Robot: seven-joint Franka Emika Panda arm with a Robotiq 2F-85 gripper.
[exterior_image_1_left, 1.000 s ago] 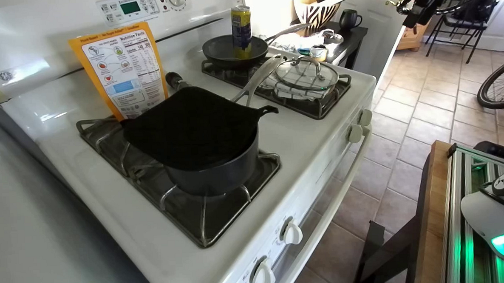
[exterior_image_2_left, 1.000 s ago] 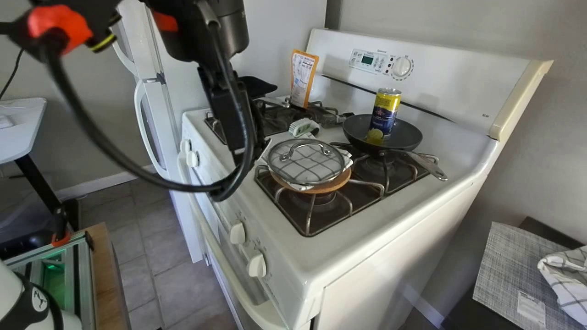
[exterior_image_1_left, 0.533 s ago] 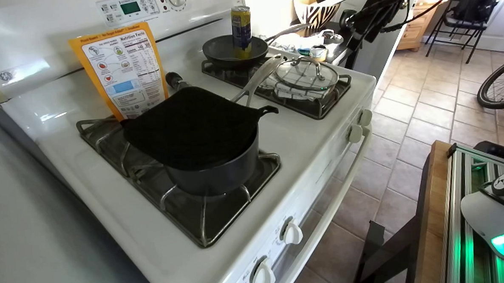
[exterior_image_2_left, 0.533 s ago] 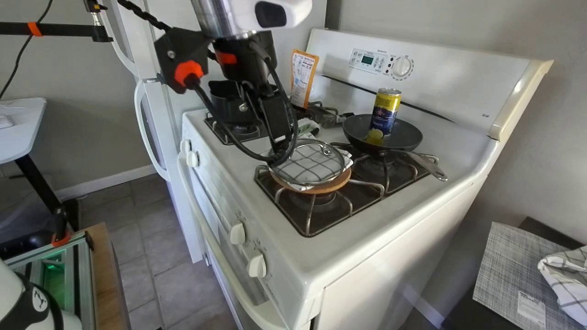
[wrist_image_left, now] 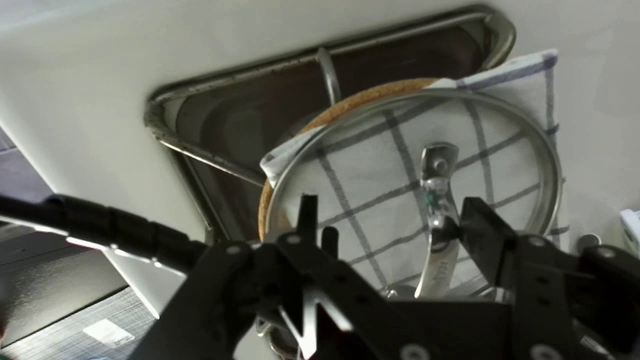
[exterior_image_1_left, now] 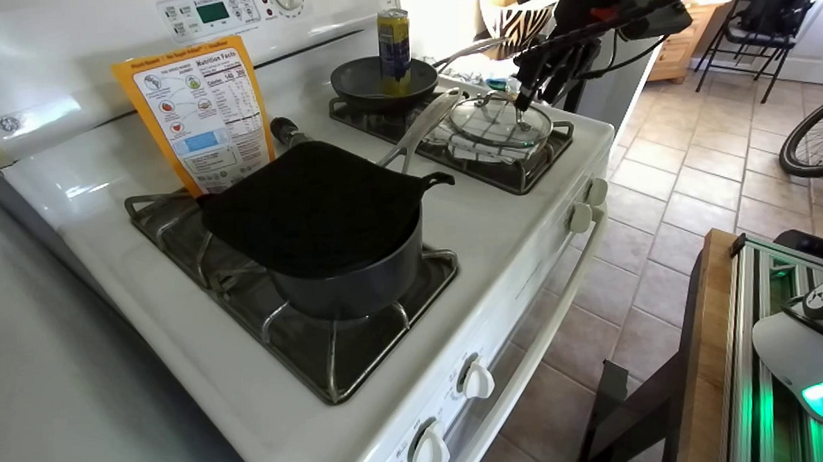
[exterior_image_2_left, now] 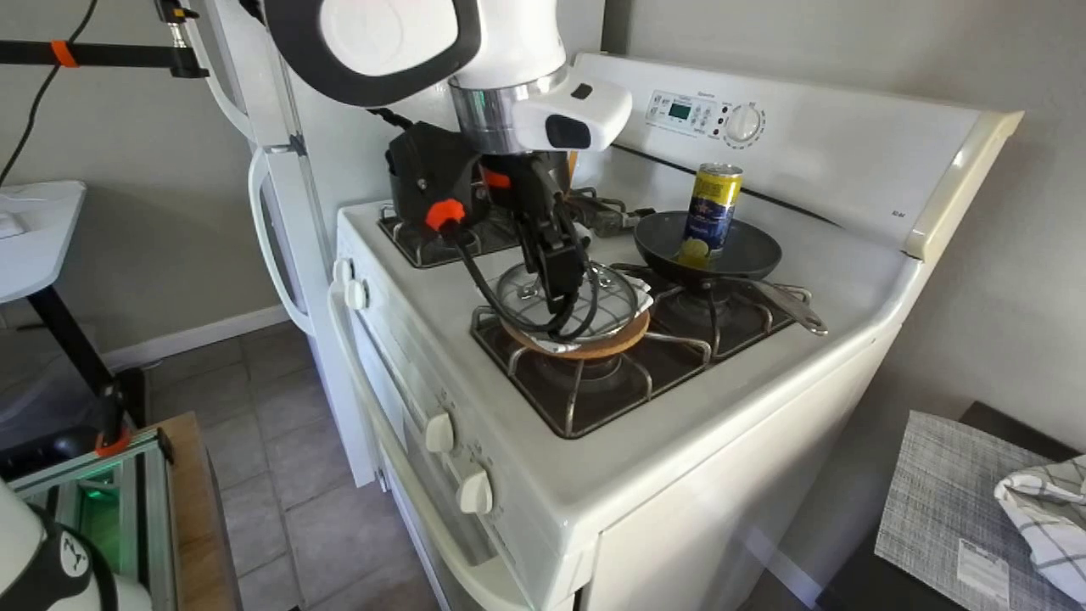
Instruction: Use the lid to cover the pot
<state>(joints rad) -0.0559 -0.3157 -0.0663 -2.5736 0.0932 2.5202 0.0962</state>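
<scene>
The lid is round clear glass with a silvery rim and an arched metal handle (wrist_image_left: 440,200). It shows in both exterior views (exterior_image_1_left: 494,127) (exterior_image_2_left: 615,301) and the wrist view (wrist_image_left: 360,185), lying flat on a checked cloth over a cork trivet. My gripper (wrist_image_left: 389,215) is open just above it. The handle lies between the fingers, close to the right one; I cannot tell if they touch. The gripper also shows in both exterior views (exterior_image_1_left: 536,100) (exterior_image_2_left: 560,301). The dark pot (exterior_image_1_left: 358,285) sits on another burner; its top looks solid black, contents unclear.
A smaller dark pan (exterior_image_1_left: 350,88) holds a yellow and blue can (exterior_image_2_left: 711,212). An orange-edged pouch (exterior_image_1_left: 202,122) stands behind the pot. The pot's metal handle (exterior_image_1_left: 424,126) points toward the lid. Burner grates (exterior_image_2_left: 573,407) and stove knobs (exterior_image_2_left: 475,492) surround the work area.
My arm has moved in over the stove and come down, so the gripper is now right over the lid's handle. The lid, pot and pan have not moved.
</scene>
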